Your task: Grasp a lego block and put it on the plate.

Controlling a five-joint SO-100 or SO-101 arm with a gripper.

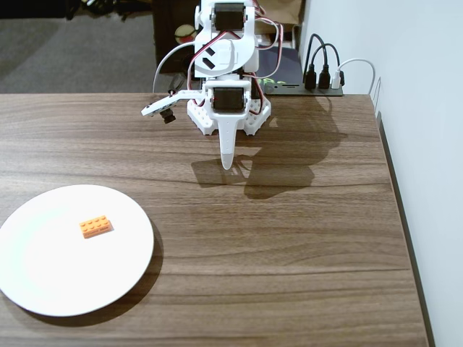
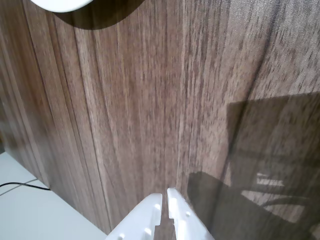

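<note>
Currently, nearest the fixed camera, the large round flat white plate (image 1: 43,282) is seen at the lower left of the dark wood-grain table (image 1: 289,246), and the small orange studded plastic lego block (image 1: 95,226) is lying flat on it, slightly above its centre. Farther back, the white two-finger gripper (image 1: 228,165) is pointed down toward the bare wood, well apart from the plate, with a shadow cast beside it. In the wrist view the gripper's fingertips (image 2: 168,192) are seen almost touching, with nothing held between them; only the plate's rim (image 2: 60,5) is caught at the top edge. Behind the arm's base, black cables (image 1: 318,58) are plugged in at the table's rear.
</note>
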